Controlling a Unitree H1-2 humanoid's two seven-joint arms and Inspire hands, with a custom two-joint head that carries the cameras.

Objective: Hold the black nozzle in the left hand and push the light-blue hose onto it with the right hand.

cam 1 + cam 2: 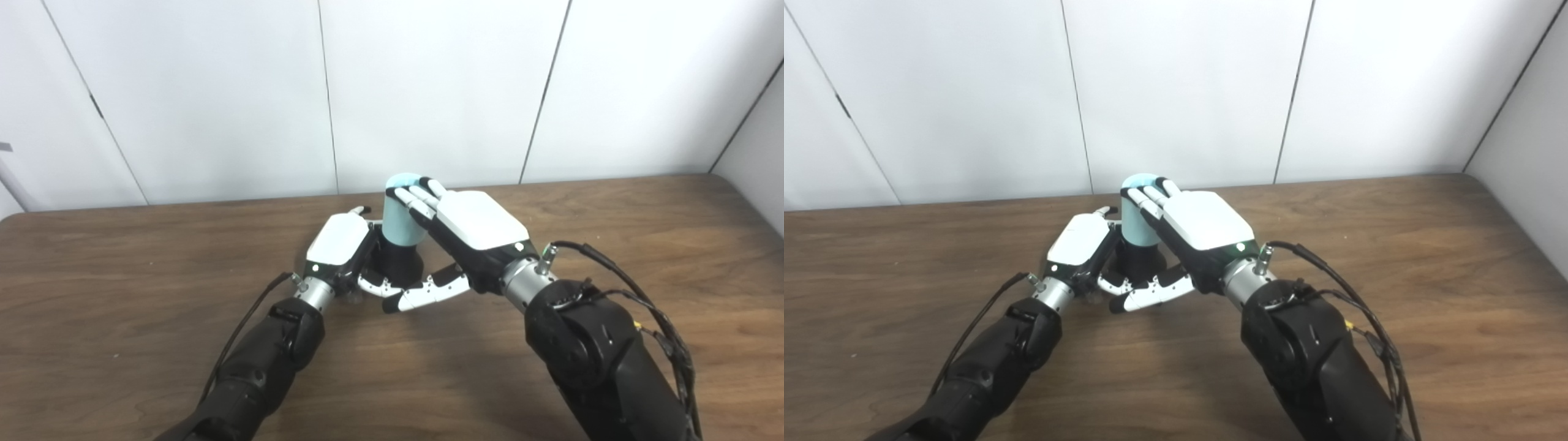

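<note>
White wall panels w/ dark seams back a brown wood-grain bench (pixel 184 367); both arms enter from the bottom edge. Left robot hand (pixel 343 245), white-backed, is wrapped around the short black cylindrical nozzle (pixel 399 260), which stands upright at bench centre; its fingers are mostly hidden behind the part. Right robot hand (pixel 465 236) pinches the light-blue tubular hose section (pixel 401 214), fingers (pixel 416 199) laid across the upper wall, thumb low and pointing toward the left robot hand. Hose sits directly on top of the nozzle, roughly coaxial; depth of seating cannot be told. Handling, judged: hose prob. light, soft-walled, so grip mid-wall, not the rim, to avoid collapse; nozzle stiff, best braced low. Left eye view shows more nozzle body below the hose; right eye view shows more of the right-hand side wall.
</note>
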